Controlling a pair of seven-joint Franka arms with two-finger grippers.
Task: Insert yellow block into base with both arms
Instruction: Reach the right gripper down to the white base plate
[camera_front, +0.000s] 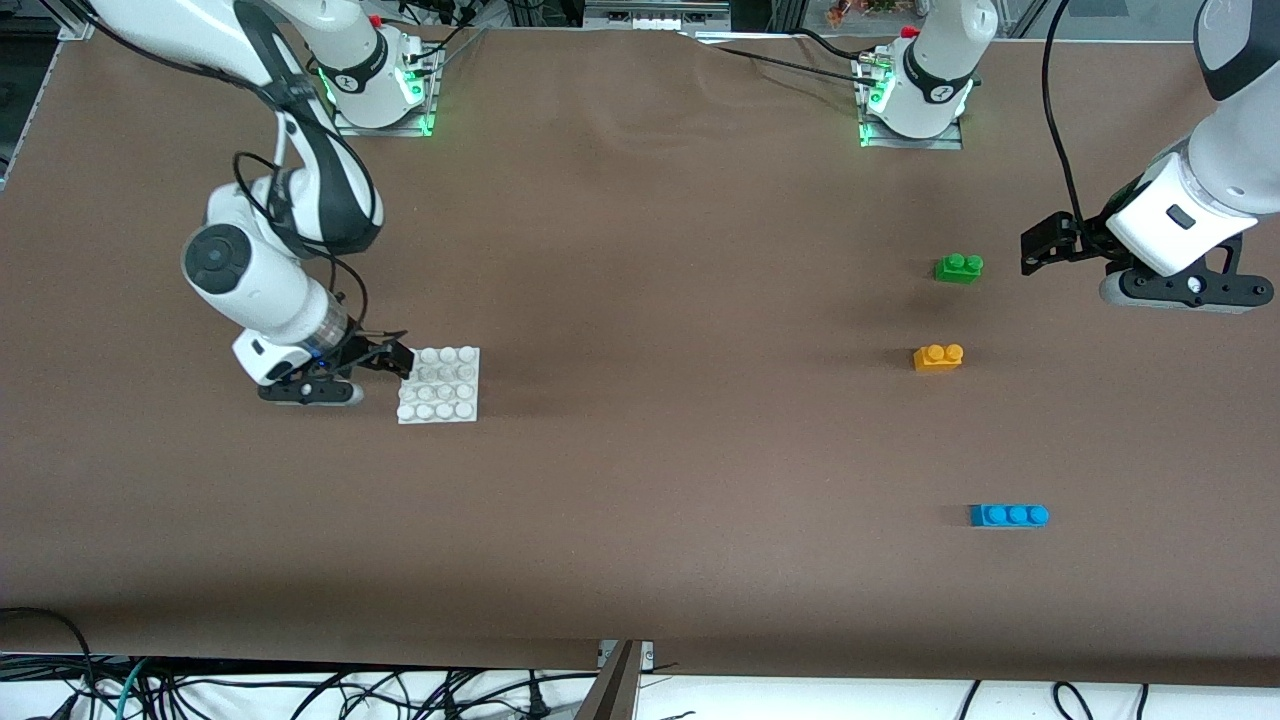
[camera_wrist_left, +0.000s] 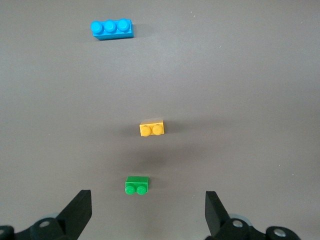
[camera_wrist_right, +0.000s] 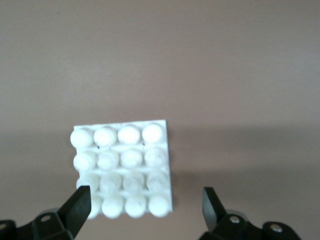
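Two open grippers — left gripper well apart from yellow block.

The yellow block is a small orange-yellow brick with two round studs on top; it lies flat and upright on the brown surface toward the left arm's end, nearer to the front camera than the green brick and farther from it than the blue brick, well apart from both. The base is a flat white square plate with a 4x4 grid of round studs, lying flat, studs up, on the surface toward the right arm's end, well apart from the yellow block.
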